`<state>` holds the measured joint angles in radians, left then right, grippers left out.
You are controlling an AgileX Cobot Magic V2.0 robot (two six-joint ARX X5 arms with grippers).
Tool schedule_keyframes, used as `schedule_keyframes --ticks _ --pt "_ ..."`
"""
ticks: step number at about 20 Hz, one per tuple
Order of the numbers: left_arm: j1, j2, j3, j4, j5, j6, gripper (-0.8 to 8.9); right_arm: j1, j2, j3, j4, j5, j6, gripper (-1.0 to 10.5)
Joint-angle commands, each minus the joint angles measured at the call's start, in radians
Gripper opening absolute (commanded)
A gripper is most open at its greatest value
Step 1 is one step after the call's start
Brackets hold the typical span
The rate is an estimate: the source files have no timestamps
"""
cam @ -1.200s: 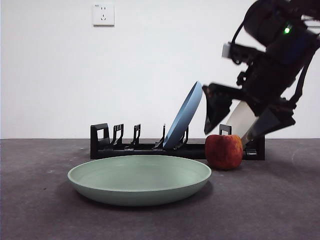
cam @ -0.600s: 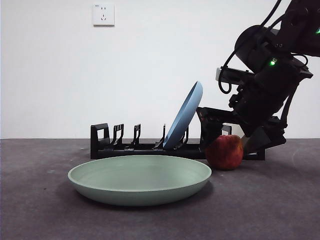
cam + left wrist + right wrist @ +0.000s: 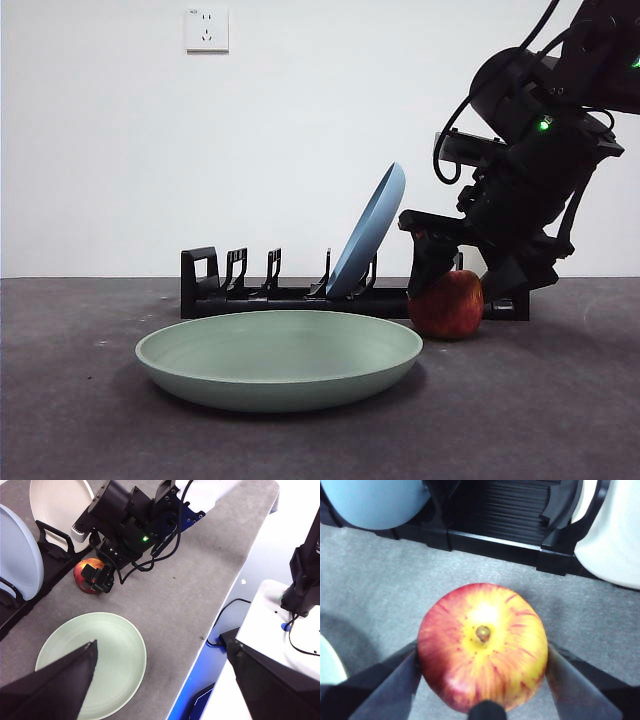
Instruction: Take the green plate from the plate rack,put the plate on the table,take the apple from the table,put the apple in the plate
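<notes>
The apple (image 3: 447,305) (image 3: 482,645) rests on the table (image 3: 560,420) just in front of the plate rack (image 3: 260,292), at the rack's right end. My right gripper (image 3: 458,288) (image 3: 482,680) comes down over it, one black jaw pressed to each side, shut on the fruit. The left wrist view shows the same grasp from above, with the apple (image 3: 84,573) half covered by that arm. The green plate (image 3: 280,358) (image 3: 92,660) lies flat on the table, left of the apple and nearer the front. My left gripper (image 3: 162,647) hangs high above the plate, open and holding nothing.
A blue plate (image 3: 370,235) (image 3: 17,550) leans in the rack just left of the apple. A beige plate (image 3: 57,500) (image 3: 615,530) stands in the rack behind the right arm. The table's edge (image 3: 225,595) runs close beyond the plate, with a white base beside it.
The right arm came down from above the apple and its jaws closed in on the fruit's sides. The apple shifted slightly left. The plates and rack stayed put.
</notes>
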<state>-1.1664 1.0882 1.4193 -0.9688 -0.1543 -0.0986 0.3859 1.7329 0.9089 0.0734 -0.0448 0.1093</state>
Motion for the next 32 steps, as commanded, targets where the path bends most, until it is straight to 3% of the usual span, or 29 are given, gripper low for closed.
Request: schedule_keyframes --ticks 1,6,10,17,27,29,30,32 --pt "-0.003 0.000 -0.005 0.002 -0.001 -0.007 4.40 0.005 -0.025 0.000 -0.018 -0.001 0.009 -0.2" --pt "-0.003 0.000 -0.005 0.003 -0.001 -0.007 4.40 0.050 -0.204 0.000 -0.086 -0.008 0.002 -0.2" --pt "-0.003 0.000 -0.005 0.019 -0.001 -0.007 4.40 0.144 -0.278 0.000 -0.137 -0.008 -0.005 -0.2" --pt "-0.003 0.000 -0.005 0.018 0.000 -0.007 4.40 0.340 -0.164 0.000 -0.136 0.000 -0.006 -0.2" --pt "-0.003 0.000 -0.005 0.009 -0.001 -0.007 4.40 0.363 -0.040 -0.001 -0.139 -0.001 -0.021 -0.1" --pt "-0.003 0.000 -0.005 0.009 -0.001 -0.007 4.40 0.363 -0.040 -0.001 -0.161 -0.001 -0.020 1.7" --pt "-0.003 0.000 -0.005 0.009 -0.001 -0.007 4.40 0.363 -0.040 -0.001 -0.174 -0.003 -0.020 3.4" --pt "-0.003 0.000 -0.005 0.010 -0.001 -0.007 4.40 0.363 -0.040 -0.001 -0.180 -0.005 -0.018 5.3"
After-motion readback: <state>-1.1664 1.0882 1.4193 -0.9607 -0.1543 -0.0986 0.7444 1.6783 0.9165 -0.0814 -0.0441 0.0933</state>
